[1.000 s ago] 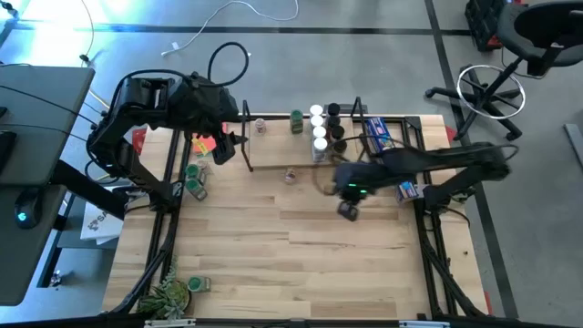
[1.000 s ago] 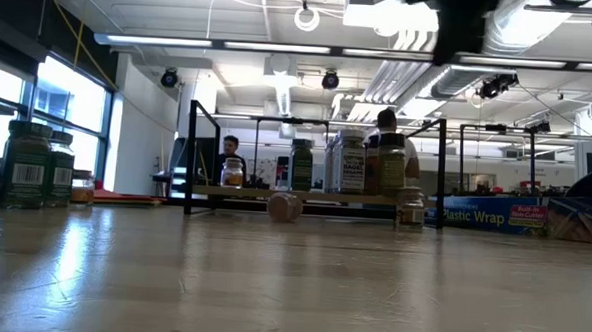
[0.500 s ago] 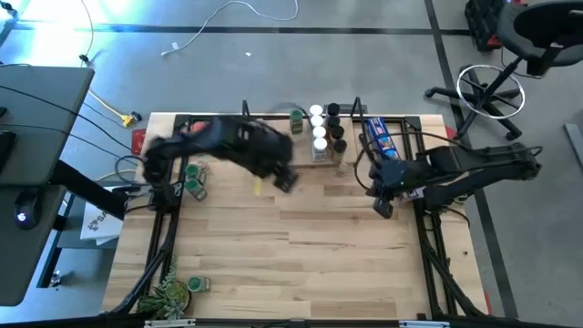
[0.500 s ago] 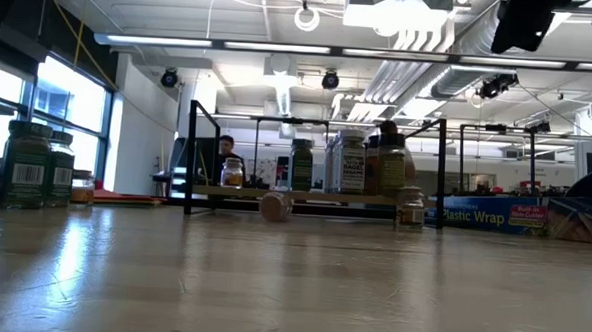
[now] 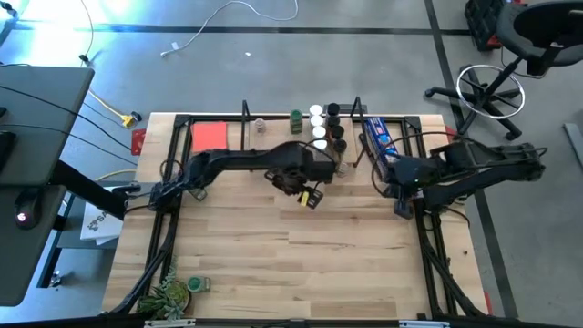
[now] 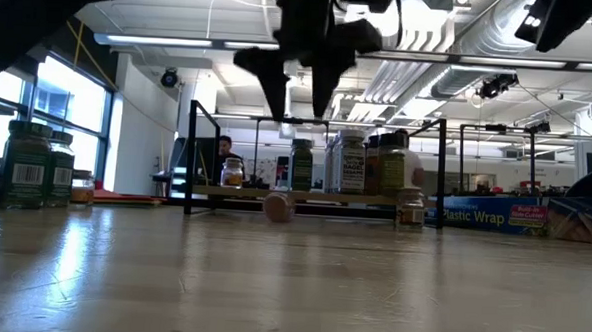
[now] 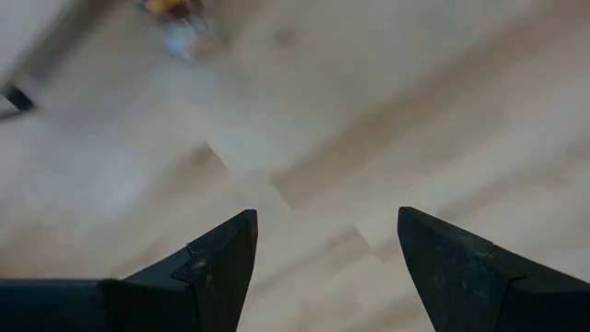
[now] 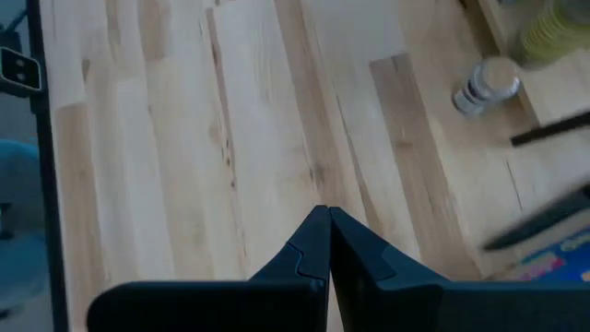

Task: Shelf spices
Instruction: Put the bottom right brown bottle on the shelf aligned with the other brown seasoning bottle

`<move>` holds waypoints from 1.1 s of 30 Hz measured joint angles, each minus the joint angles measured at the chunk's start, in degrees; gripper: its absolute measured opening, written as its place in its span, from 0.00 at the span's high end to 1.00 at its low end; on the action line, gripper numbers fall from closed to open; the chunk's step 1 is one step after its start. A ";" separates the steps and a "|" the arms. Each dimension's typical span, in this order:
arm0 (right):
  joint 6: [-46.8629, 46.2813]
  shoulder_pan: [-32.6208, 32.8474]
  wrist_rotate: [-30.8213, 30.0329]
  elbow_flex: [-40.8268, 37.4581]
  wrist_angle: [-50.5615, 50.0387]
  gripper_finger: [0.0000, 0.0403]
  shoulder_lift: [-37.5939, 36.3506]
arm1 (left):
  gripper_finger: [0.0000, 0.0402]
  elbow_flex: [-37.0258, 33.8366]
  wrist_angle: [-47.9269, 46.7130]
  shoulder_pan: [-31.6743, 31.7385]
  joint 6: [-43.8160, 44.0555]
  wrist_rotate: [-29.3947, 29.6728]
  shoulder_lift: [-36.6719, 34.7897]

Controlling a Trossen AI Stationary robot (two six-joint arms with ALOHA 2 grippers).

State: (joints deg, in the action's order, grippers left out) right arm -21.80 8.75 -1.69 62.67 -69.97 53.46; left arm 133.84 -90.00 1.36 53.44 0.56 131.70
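Spices (image 5: 319, 128) line the shelf (image 6: 305, 195); left claw (image 6: 300, 81) gapes empty.

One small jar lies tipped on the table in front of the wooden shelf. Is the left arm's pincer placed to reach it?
Probably yes: the open left pincer hangs above the tipped jar, nothing between.

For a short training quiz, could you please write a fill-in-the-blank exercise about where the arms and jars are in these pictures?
1. The left gripper hangs over the table with its fingers ____ and nothing between them.
2. The right gripper, near the table's right edge, has its fingers ____.
3. In front of the shelf, one jar lies on its ____ on the table.
4. The red card lies at the shelf's ____ end in the high view.

Missing words: open; shut; side; left
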 joint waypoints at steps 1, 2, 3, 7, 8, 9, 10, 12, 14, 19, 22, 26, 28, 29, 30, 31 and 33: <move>-0.49 -0.02 0.00 0.00 -0.55 1.00 -0.85 | 0.36 0.00 0.02 0.61 -0.01 1.04 0.98; -1.27 -0.02 0.00 0.00 -0.76 1.00 -1.83 | 0.36 0.00 -0.01 1.22 -0.01 2.09 1.75; -1.98 -0.02 0.00 0.00 -0.85 1.00 -2.87 | 0.36 0.00 0.00 1.77 0.04 3.07 2.55; -5.33 -0.02 -0.02 0.00 -0.96 1.00 -6.90 | 0.36 0.00 0.00 3.79 -1.79 6.80 5.10; -6.06 -0.02 -0.05 0.00 -0.96 1.00 -7.89 | 0.36 0.00 0.00 4.35 -2.72 7.12 5.67; -6.75 -0.02 -0.16 0.00 -0.96 1.00 -8.80 | 0.36 0.00 -0.01 4.90 -3.17 7.33 6.28; -7.52 -0.02 -0.46 0.00 -0.96 1.00 -9.60 | 0.36 0.00 -0.02 5.51 -3.80 7.48 6.67; -9.20 -0.02 -1.32 0.00 -0.96 1.00 -11.15 | 0.36 0.02 -0.02 6.65 -4.65 7.62 7.68; -10.66 -0.02 -1.79 0.00 -0.96 1.00 -12.47 | 0.36 0.02 -0.03 7.61 -4.64 7.83 8.70; -11.39 -0.02 -2.29 0.00 -0.96 1.00 -14.25 | 0.36 -1.68 0.99 8.92 -5.58 7.50 9.13; -11.35 -0.02 -2.31 0.00 -0.94 1.00 -14.15 | 0.36 -6.68 1.92 9.30 -5.55 5.42 8.64; -10.85 -0.02 -2.29 0.00 -0.94 1.00 -13.76 | 0.36 -10.35 7.24 8.97 -6.42 1.89 8.82; -10.76 -0.02 -2.30 0.00 -0.92 1.00 -13.70 | 0.36 -10.91 9.68 8.50 -4.94 1.44 8.71; -10.76 -0.02 -2.30 0.00 -0.92 1.00 -13.69 | 0.36 -11.13 10.29 8.27 -4.12 1.51 8.71; -10.76 -0.02 -2.31 0.00 -0.92 1.00 -13.69 | 0.36 -11.22 10.57 8.05 -3.39 1.71 8.71; -10.76 -0.02 -2.31 0.00 -0.92 1.00 -13.69 | 0.36 -11.23 10.54 7.87 -2.77 2.16 8.71; -10.76 -0.02 -2.32 0.00 -0.92 1.00 -13.69 | 0.36 -11.32 10.58 7.62 -1.97 3.34 8.67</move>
State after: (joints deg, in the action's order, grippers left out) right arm -32.56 8.73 -4.01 62.67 -70.89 39.77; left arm 122.52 -79.41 8.97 51.47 3.90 140.37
